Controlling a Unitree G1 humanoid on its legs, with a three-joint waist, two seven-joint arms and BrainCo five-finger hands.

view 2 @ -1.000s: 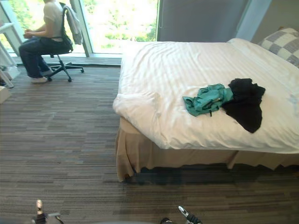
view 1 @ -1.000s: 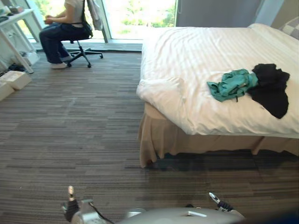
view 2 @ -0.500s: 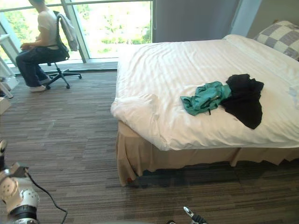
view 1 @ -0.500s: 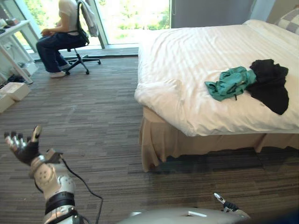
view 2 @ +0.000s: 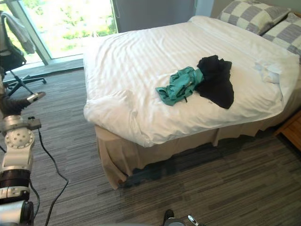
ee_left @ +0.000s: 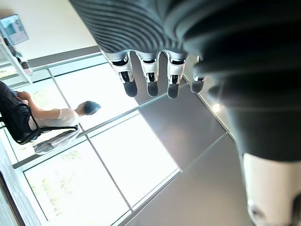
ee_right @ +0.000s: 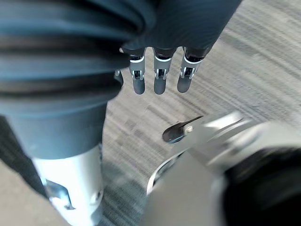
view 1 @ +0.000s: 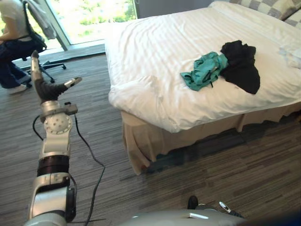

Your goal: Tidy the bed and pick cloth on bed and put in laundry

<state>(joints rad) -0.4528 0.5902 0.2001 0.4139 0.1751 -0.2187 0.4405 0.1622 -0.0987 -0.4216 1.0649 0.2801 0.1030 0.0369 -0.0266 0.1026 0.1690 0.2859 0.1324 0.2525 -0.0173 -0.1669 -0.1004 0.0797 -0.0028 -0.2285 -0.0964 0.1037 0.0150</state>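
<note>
Your left hand (view 1: 47, 89) has swung up, fingers spread and empty, your right hand (ee_right: 159, 82) hangs loose-fingered, and the 2 garments, teal cloth (view 1: 203, 71) touching black cloth (view 1: 241, 65), lie unpicked on the bed (view 1: 141, 47).

1. Bare carpet (view 1: 197, 165) runs from 9 to 3 o'clock in front of the bed (view 1: 150, 52).
2. The bed's near corner and floor-length skirt block 12 o'clock.
3. The teal cloth (view 1: 203, 71) and black cloth (view 1: 241, 63) touch at 1 o'clock, with bare sheet all round them.
4. At 10 o'clock the left hand (view 1: 47, 89), fingers spread, is near a chair (view 1: 37, 46) and person (view 1: 8, 23).
</note>
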